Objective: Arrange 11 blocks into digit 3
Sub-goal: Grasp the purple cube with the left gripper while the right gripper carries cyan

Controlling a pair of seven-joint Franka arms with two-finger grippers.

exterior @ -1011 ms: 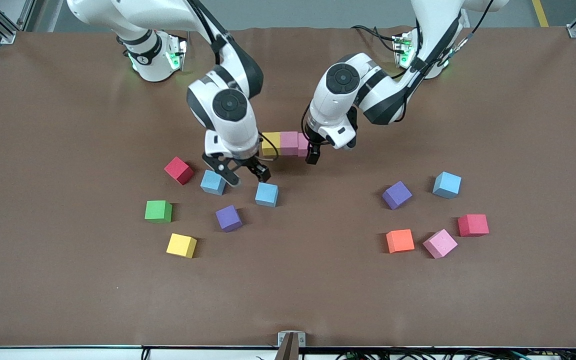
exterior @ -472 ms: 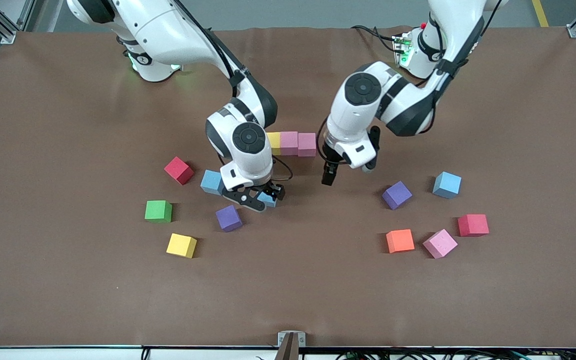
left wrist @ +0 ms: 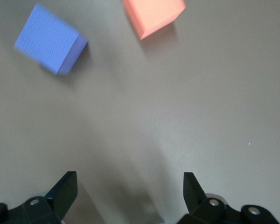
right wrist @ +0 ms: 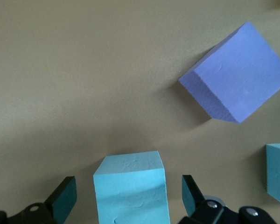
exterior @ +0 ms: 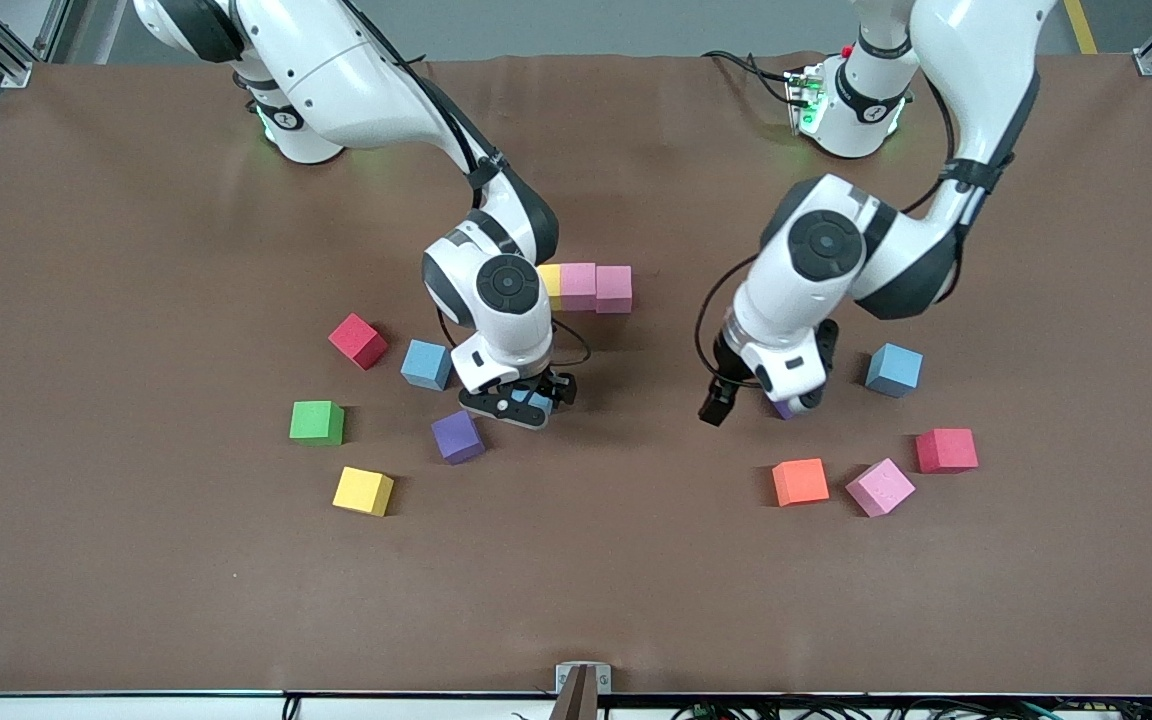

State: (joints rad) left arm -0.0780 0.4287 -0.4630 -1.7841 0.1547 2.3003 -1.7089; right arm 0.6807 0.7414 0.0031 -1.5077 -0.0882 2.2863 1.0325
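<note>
Front view: right gripper [exterior: 518, 402] is down low at a light blue cube [exterior: 534, 401], fingers spread either side of it, not pinching yet. Close by are a purple cube [exterior: 457, 437] and a 2nd light blue cube [exterior: 426, 364], w/ a red cube [exterior: 357, 340], green cube [exterior: 317, 421] and yellow cube [exterior: 363, 490] toward the right arm's end. A short row, yellow block [exterior: 550, 285] then two pink blocks [exterior: 596, 287], touching, sits farther from the camera. Left gripper [exterior: 751, 395] hangs over bare table next to another purple cube [exterior: 782, 408], mostly hidden by it. Orange cube [exterior: 800, 481], pink cube [exterior: 879, 487], another red [exterior: 946, 449] and another light blue [exterior: 894, 369] lie toward the left arm's end.

Left wrist view: fingers [left wrist: 63, 193] wide apart, nothing between; purple cube [left wrist: 50, 39] and orange cube [left wrist: 153, 16] well apart from them.

Right wrist view: fingers [right wrist: 64, 198] spread, light blue cube [right wrist: 132, 192] between them; purple cube [right wrist: 238, 74] near.
</note>
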